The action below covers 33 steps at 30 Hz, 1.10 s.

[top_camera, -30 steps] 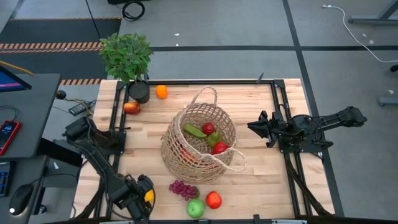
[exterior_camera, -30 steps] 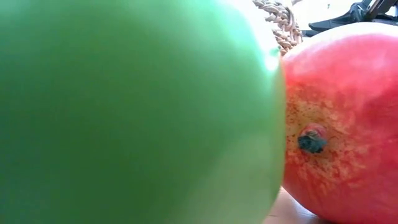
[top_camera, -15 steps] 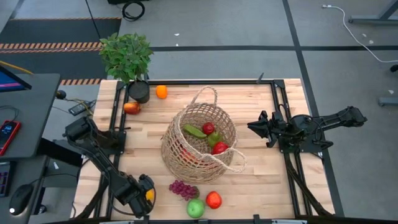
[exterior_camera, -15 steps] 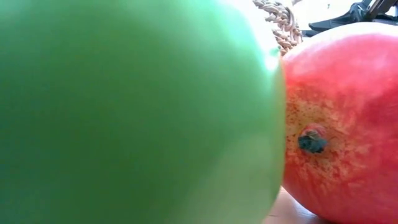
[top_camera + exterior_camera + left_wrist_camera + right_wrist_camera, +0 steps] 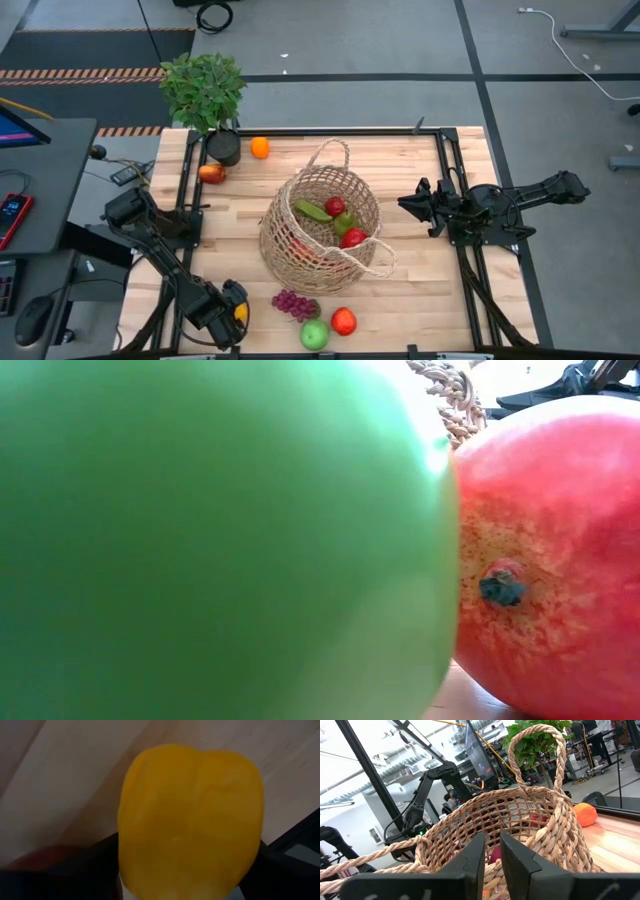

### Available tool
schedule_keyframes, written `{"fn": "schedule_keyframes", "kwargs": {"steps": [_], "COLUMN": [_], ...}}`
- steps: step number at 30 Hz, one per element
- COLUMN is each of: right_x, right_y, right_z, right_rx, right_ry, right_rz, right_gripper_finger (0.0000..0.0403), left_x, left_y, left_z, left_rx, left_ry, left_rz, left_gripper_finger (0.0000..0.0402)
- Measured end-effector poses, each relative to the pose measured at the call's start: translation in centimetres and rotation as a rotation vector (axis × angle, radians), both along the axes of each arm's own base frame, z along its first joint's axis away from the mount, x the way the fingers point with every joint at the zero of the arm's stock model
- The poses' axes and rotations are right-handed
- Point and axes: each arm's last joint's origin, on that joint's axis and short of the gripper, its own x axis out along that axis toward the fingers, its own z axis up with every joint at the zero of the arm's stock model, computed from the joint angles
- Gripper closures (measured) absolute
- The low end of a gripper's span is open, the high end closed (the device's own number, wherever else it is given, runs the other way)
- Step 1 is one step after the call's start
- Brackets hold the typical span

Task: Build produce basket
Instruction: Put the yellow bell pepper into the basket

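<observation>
High view: the basket (image 5: 322, 228), tan open weave and part filled, sits well apart from the left gripper (image 5: 232, 312), whose wide jaws straddle the pepper (image 5: 190, 815), smooth, waxy yellow. An off-centre squeeze could squirt it out. The right gripper (image 5: 492, 851), slightly open, faces the basket.

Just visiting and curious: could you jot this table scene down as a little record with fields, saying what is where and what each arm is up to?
Basket: wicker basket mid-table, holding red and green produce
Loose near front edge: purple grapes, green apple, red apple
Loose at far left: orange, another red-orange fruit beside the potted plant
Left gripper: at the front left corner, jaws around a yellow pepper
Right gripper: jaws slightly open, empty, hanging right of the basket, pointing at it
</observation>
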Motion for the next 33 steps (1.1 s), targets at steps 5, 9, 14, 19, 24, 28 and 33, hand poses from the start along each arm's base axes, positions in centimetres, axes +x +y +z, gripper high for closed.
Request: {"fn": "schedule_keyframes", "kwargs": {"steps": [5,9,14,19,24,28,33], "right_x": [0.0,0.0,0.0,0.0,0.0,0.0,0.0], "right_y": [0.0,0.0,0.0,0.0,0.0,0.0,0.0], "right_z": [0.0,0.0,0.0,0.0,0.0,0.0,0.0], "right_rx": [0.0,0.0,0.0,0.0,0.0,0.0,0.0], "right_ry": [0.0,0.0,0.0,0.0,0.0,0.0,0.0], "right_rz": [0.0,0.0,0.0,0.0,0.0,0.0,0.0], "right_gripper_finger": [0.0338,0.0338,0.0338,0.0338,0.0338,0.0338,0.0338], "left_x": [0.1,0.6,1.3,2.3,3.7,4.9,5.8], "left_y": [-0.1,-0.2,0.4,1.1,1.6,2.4,4.0], "left_z": [0.3,0.9,2.3,4.0,6.2,8.3,11.6], "left_rx": [-0.01,-0.002,0.073,0.151,0.19,0.221,0.314], "left_ry": [-0.003,-0.024,-0.038,-0.058,-0.111,-0.148,-0.157], "left_rz": [0.026,0.04,0.059,0.054,0.024,0.011,-0.022], "left_gripper_finger": [0.0098,0.0101,0.0097,0.0096,0.0096,0.0095,0.0095]}}
